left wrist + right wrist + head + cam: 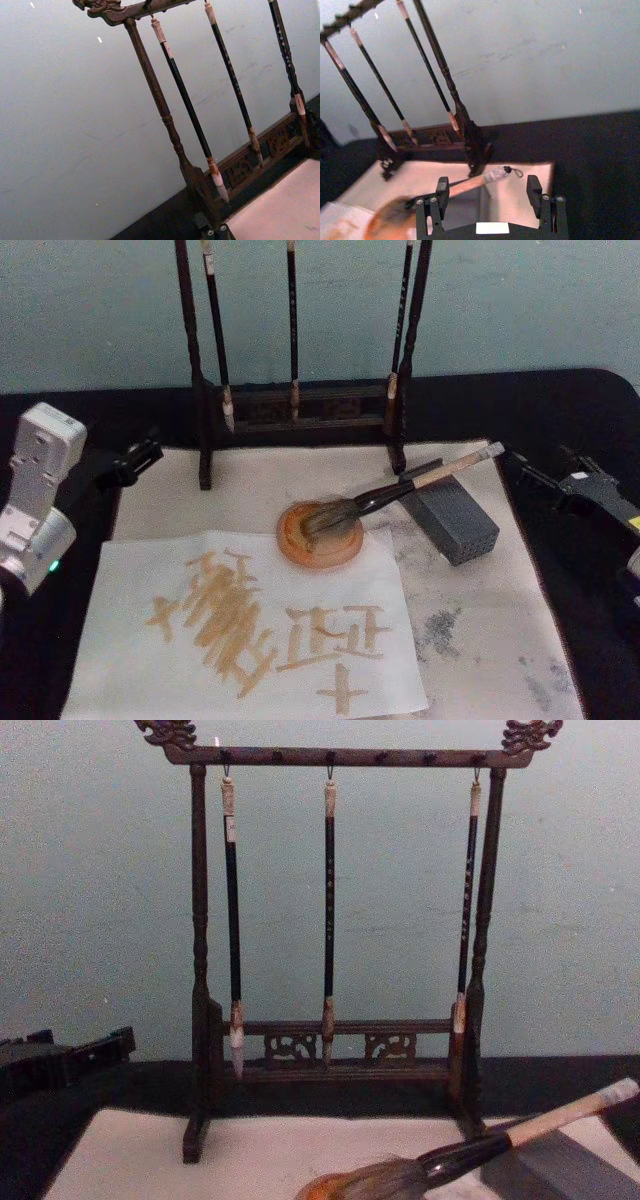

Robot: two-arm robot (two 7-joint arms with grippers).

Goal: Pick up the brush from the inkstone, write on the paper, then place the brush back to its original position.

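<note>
Now, brush (pixel 400 490): bushy grey-brown head lies in the round orange inkstone (pixel 320 558); thick pale handle props on a grey block (pixel 455 515); glossy black collar between.
Axis: runs from the inkstone toward the far right, whitish end cap on the right arm's side.
Right gripper (pixel 487 197): jaws spread, empty; handle end just ahead of them, so nearer arm.
Left gripper (pixel 130 462): parked at the left edge of the beige mat (pixel 480 570); open.
Paper (pixel 140 670): matte white sheet with ochre strokes, in front of the inkstone.

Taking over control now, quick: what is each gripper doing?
Left gripper: open, holding nothing.
Right gripper: open, holding nothing.
</note>
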